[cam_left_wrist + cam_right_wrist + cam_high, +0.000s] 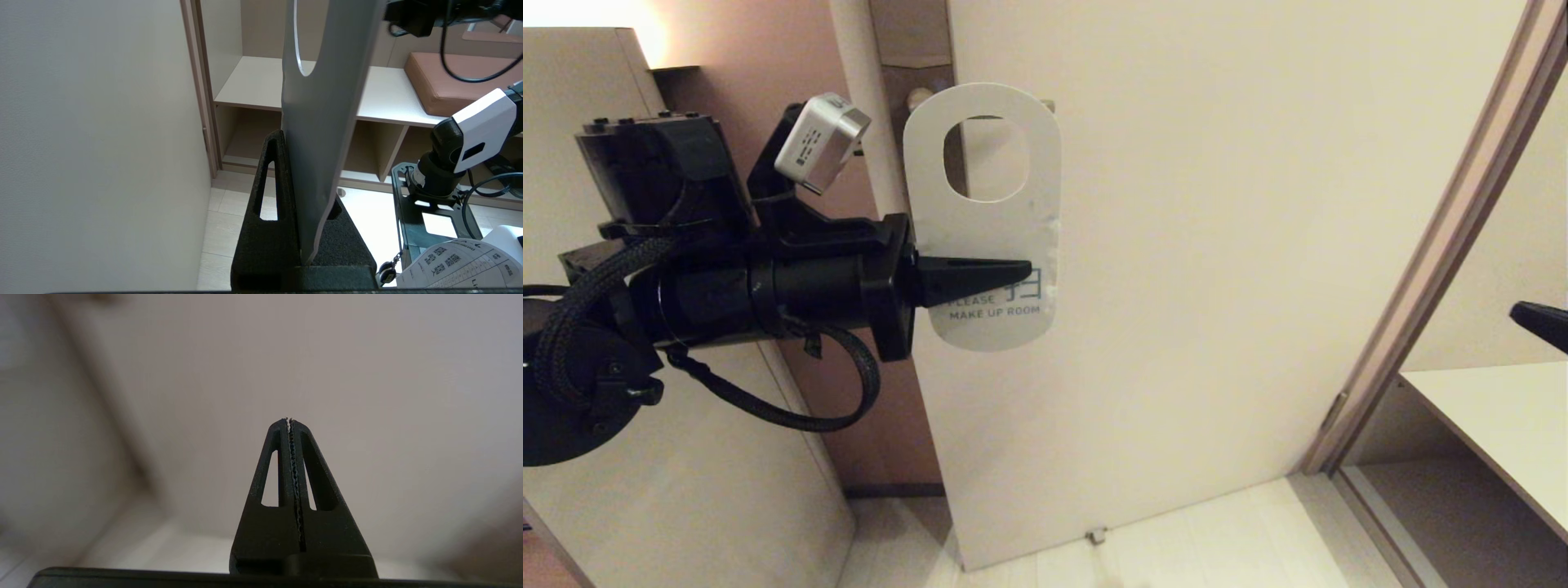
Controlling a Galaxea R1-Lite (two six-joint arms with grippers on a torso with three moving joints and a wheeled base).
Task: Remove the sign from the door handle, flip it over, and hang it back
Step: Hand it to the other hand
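We can partly make out the door handle: in the head view the sign point(982, 220) covers its middle, and its ends show on either side of the sign's top. The left gripper point(1013, 273) lies across the sign's printing, so the word above "MAKE UP ROOM" is partly hidden. In the left wrist view the sign's top runs off the picture's edge. The right gripper point(1539, 322) shows in the head view only as a dark tip cut by the picture's edge. In the right wrist view everything behind its closed fingers point(282, 465) is blurred.
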